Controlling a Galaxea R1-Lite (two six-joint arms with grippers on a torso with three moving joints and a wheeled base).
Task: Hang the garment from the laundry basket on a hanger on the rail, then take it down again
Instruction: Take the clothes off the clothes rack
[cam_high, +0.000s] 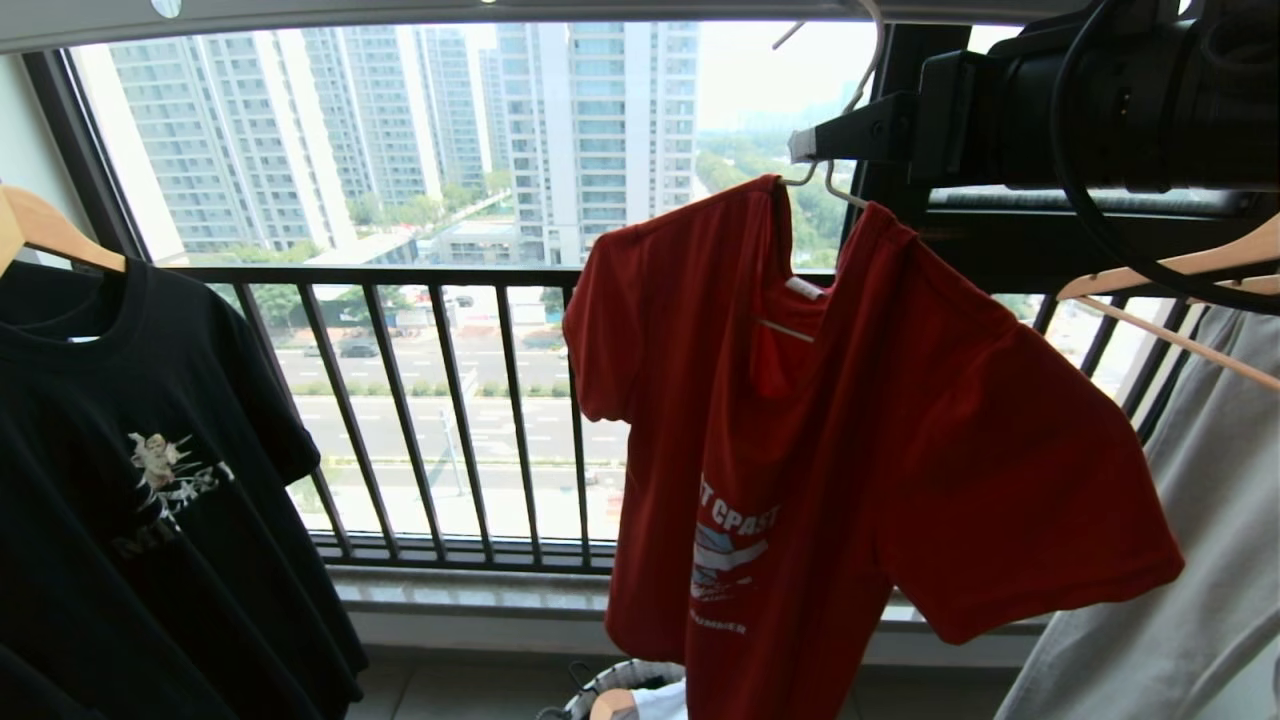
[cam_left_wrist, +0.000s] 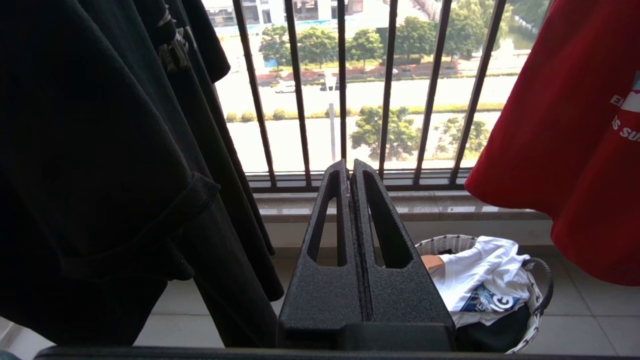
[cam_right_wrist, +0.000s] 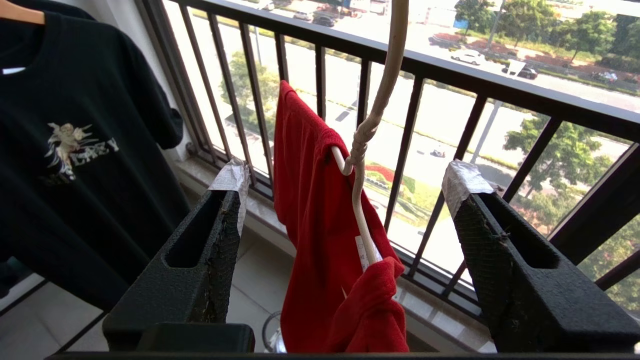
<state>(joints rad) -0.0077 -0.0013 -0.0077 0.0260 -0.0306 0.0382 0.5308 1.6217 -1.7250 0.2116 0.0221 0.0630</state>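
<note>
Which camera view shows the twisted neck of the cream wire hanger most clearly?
The right wrist view: the hanger hangs close between the open right pincer, its twisted neck plain above the red T-shirt. The head view shows only thin wire at the collar. The left wrist view shows no hanger, only the shirt's hem.

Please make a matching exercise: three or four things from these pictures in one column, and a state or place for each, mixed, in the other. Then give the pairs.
1. red shirt
2. left claw
3. right claw
4. basket

a. shut, holds nothing
b. on the floor, white garment inside
c. hangs on the wire hanger
d. open, one finger on each side of the hanger's neck

Pairs: 1-c, 2-a, 3-d, 4-b
</note>
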